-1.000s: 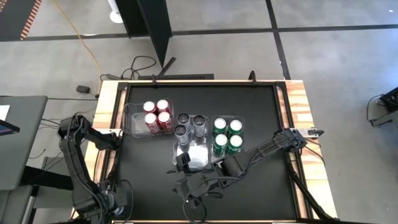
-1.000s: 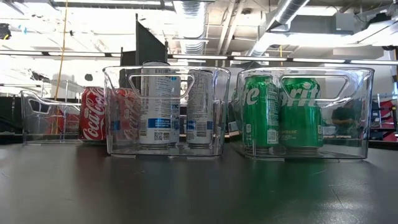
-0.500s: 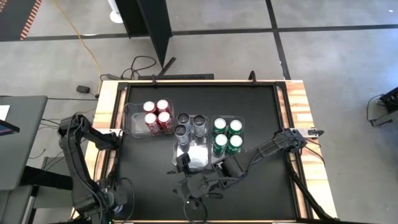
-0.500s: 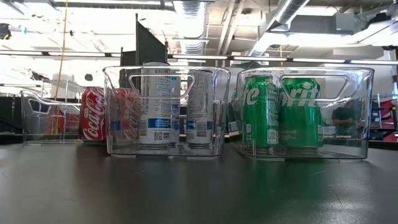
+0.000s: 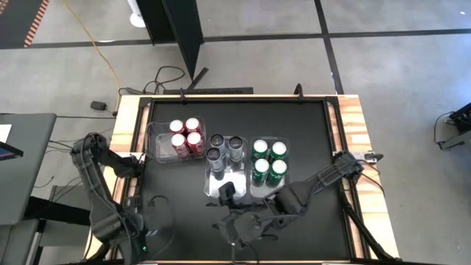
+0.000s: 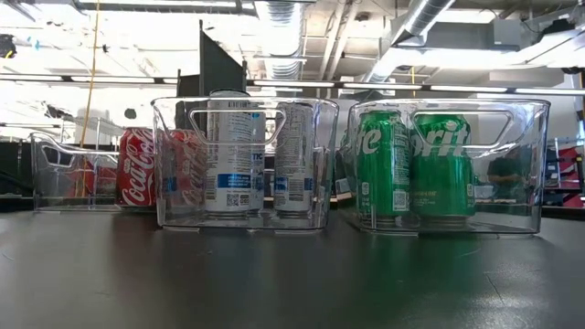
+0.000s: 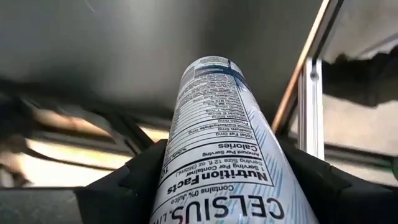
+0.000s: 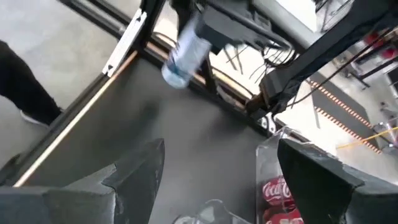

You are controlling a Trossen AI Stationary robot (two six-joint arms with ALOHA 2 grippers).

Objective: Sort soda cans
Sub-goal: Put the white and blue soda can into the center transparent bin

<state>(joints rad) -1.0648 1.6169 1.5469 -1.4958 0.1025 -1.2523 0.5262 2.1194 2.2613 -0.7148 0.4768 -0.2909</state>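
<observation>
Three clear bins [image 5: 157, 140] sit in a row on the black table [image 5: 309, 118]; the left one holds four red cans [image 5: 185, 137], the middle one [image 6: 174, 164] holds silver cans [image 5: 225, 147] at its far end, and the right one [image 6: 530, 164] holds four green cans [image 5: 268, 161]; in the low view the silver cans [image 6: 233, 151] stand upright between the red cans [image 6: 137, 166] and the green cans [image 6: 409, 163]; the left gripper [image 7: 205, 205] is low at the near left corner of the table, and it is closed around one more silver can [image 7: 217, 155], which lies long-ways between its dark fingers [image 7: 134, 180]; the right wrist view also shows that can [image 8: 185, 55] held out over the table edge by the left arm; the right gripper [image 8: 214, 168] is near the front middle of the table, just in front of the bins, and its two fingers [image 8: 140, 165] are spread wide with nothing between them.
</observation>
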